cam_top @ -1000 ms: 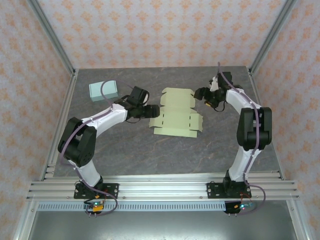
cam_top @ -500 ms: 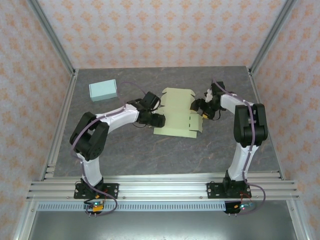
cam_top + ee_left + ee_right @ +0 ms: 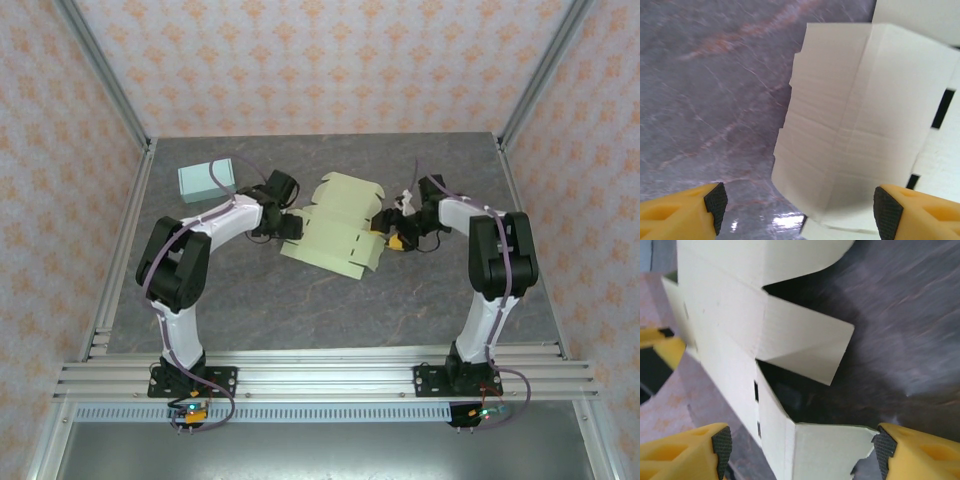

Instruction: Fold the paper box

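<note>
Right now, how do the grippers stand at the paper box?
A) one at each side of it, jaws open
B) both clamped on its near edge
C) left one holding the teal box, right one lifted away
A: the left gripper sits at the left edge of the flat paper box and the right gripper at its right edge, both with jaws apart.

Lab robot cell: aluminium frame, wallpapered walls, stone-look tabletop.
</note>
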{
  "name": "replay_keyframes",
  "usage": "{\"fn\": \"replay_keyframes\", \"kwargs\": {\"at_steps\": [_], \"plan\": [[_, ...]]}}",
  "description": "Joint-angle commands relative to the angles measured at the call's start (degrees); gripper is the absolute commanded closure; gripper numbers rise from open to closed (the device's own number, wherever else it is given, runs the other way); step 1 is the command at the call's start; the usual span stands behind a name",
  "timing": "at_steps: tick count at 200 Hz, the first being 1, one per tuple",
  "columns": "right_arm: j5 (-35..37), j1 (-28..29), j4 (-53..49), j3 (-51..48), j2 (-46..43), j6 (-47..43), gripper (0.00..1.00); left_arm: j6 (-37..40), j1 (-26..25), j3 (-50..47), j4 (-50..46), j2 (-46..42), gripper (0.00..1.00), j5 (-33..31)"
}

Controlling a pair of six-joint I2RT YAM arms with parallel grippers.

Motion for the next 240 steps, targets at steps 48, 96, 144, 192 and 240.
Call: {"fn": "replay_keyframes", "kwargs": {"at_steps": [48, 96, 144, 192, 240], "plan": [[-3.81, 4.04, 5.65, -0.69, -1.69, -0.82, 0.24, -7.51, 2.64, 0.15, -5.78, -6.60, 0.19, -8.74], [11.15, 7.63, 10.35, -3.06, -5.53, -2.87, 0.27, -10.10, 2.46, 1.94, -4.38, -6.01, 0.20, -1.51], [13.31, 7.79, 10.14, 1.34, 1.35, -5.29, 0.25, -12.23, 0.91, -1.11, 2.45, -6.34, 0.19, 4.47], [2.51, 9.10, 9.85, 0.91, 3.57, -6.34, 0.26, -13.90, 1.62, -2.44, 4.43, -2.47, 0.20, 6.33], [-2.45, 11.66, 2.27, 2.18, 3.68, -11.46, 0.30, -13.43, 2.44, -1.65, 4.05, 2.01, 0.20, 7.36]]}}
